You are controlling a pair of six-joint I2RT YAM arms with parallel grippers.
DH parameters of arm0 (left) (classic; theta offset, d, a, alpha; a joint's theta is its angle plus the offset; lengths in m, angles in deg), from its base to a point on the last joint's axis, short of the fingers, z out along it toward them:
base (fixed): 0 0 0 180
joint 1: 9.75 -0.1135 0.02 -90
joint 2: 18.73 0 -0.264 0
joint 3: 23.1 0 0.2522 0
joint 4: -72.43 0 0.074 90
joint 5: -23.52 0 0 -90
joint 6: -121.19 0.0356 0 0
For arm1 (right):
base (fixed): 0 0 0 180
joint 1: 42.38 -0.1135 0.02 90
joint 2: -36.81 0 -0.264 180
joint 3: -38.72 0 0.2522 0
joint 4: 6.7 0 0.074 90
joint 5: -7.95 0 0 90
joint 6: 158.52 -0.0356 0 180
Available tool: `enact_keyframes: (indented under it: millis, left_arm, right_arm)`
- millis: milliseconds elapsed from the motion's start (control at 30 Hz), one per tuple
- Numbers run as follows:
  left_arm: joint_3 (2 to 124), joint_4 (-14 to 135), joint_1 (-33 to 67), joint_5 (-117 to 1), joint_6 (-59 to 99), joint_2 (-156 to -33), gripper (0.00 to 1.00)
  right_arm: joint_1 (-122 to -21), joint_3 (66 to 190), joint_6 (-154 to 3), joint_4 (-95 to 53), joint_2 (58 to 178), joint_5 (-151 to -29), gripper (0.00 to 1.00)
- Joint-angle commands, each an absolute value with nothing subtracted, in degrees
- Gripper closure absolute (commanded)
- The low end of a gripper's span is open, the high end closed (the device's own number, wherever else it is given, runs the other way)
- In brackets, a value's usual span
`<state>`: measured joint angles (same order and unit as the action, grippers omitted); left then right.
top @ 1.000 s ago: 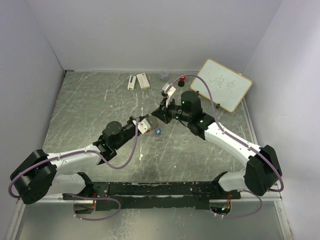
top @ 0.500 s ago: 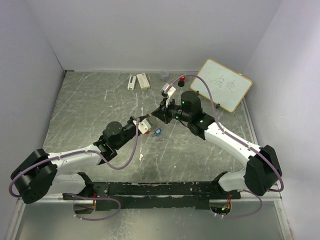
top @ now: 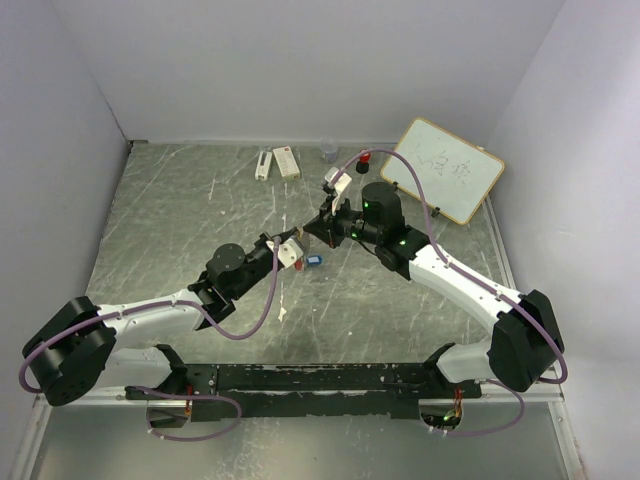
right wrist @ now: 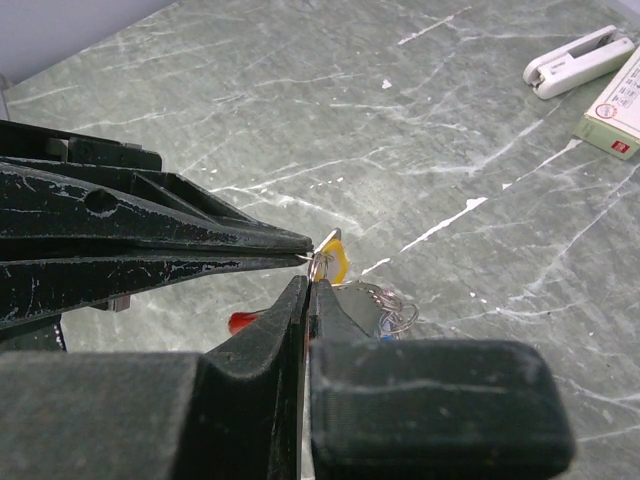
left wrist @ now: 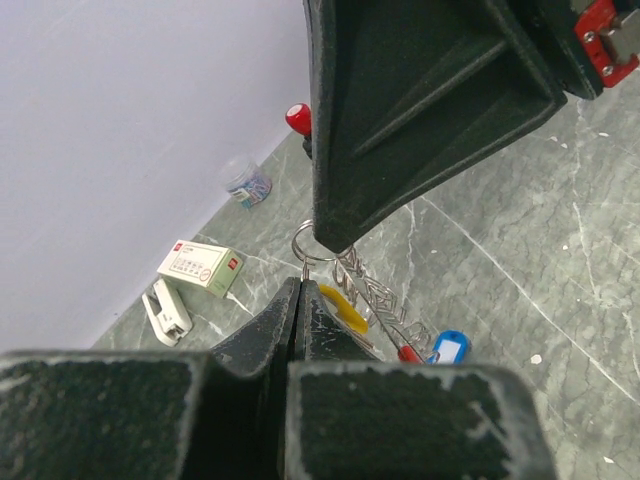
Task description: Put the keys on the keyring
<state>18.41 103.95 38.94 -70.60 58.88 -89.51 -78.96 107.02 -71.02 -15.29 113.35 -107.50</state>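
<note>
Both grippers meet tip to tip above the middle of the table. My left gripper point(top: 298, 244) point(left wrist: 302, 288) is shut on the thin wire loop of the keyring point(left wrist: 306, 238). My right gripper point(top: 316, 231) point(right wrist: 308, 285) comes from the other side and is shut on the same loop point(right wrist: 316, 266). A brass-yellow key point(left wrist: 346, 306) point(right wrist: 337, 262) hangs at the loop. Below it dangle silvery metal pieces point(left wrist: 378, 292) point(right wrist: 385, 305), the red tag point(left wrist: 408, 353) point(right wrist: 240, 320) and the blue tab point(top: 314, 260) point(left wrist: 450, 347). Whether the pale key is among the silvery pieces I cannot tell.
At the back wall lie a white stapler point(top: 262, 165) point(left wrist: 165, 308) and a small staple box point(top: 286, 161) point(left wrist: 205, 268). A little clear jar point(top: 328, 152) and a red-capped stamp point(top: 364, 157) stand further right. A whiteboard point(top: 450, 170) leans at the back right.
The hanging blue tab has swung slightly to the left and up. Both arms have hardly moved and both grips stay shut.
</note>
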Motion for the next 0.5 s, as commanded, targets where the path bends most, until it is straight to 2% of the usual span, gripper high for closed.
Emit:
enact_keyframes:
  millis: [0, 467]
  left_arm:
    - [20.3, 107.4, 39.6, -72.1, 60.0, -89.6, 0.93]
    - [20.7, 107.9, 39.7, -74.1, 61.2, -88.5, 0.93]
  right_arm:
    - [-79.3, 107.6, -70.5, -15.5, 112.0, -107.5, 1.00]
    - [-79.4, 107.6, -69.8, -17.2, 111.7, -107.0, 1.00]
